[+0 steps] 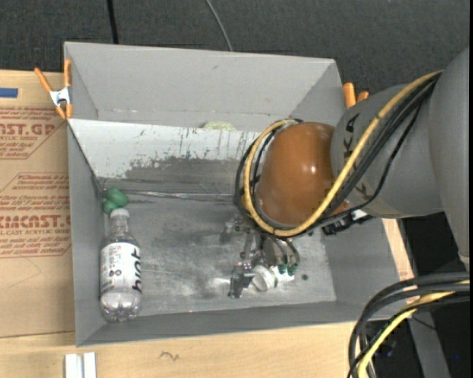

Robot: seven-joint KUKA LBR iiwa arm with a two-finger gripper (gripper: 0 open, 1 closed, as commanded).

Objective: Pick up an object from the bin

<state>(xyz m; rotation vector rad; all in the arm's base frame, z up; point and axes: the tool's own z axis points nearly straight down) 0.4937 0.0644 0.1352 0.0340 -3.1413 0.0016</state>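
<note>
1. I am a single robot arm reaching into a grey metal bin (197, 77) with sloping walls, seen from above. I come in over the bin's right wall as the camera sees it.
2. My gripper (246, 274) is lowered close to the bin's floor, near the front edge and somewhat right of the middle. A glossy orange-brown dome cover (296, 172) on my wrist, looped with yellow and black cables, sits above it and hides much of it. I cannot tell whether the gripper is open or closed.
3. A small white object with green spots (268, 279) lies on the floor just beside my gripper, on the side towards the right wall. It looks to be touching the gripper, but I cannot tell whether I am gripping it. As the nearest thing, it is the likeliest one to pick.
4. A clear plastic bottle with a white printed label (120, 270) lies on its side along the left wall, well apart from my gripper. Its base points to the front left corner. It has probably settled where the sloping wall meets the floor.
5. A small green rounded piece (113, 201) sits at the bottle's neck end, against the left wall. I cannot tell whether it is the bottle's cap or a separate thing.
6. The floor between the bottle and my gripper is bare, scuffed metal.
7. My judgement: nothing is lifted yet, since my gripper is down at the floor.
</note>
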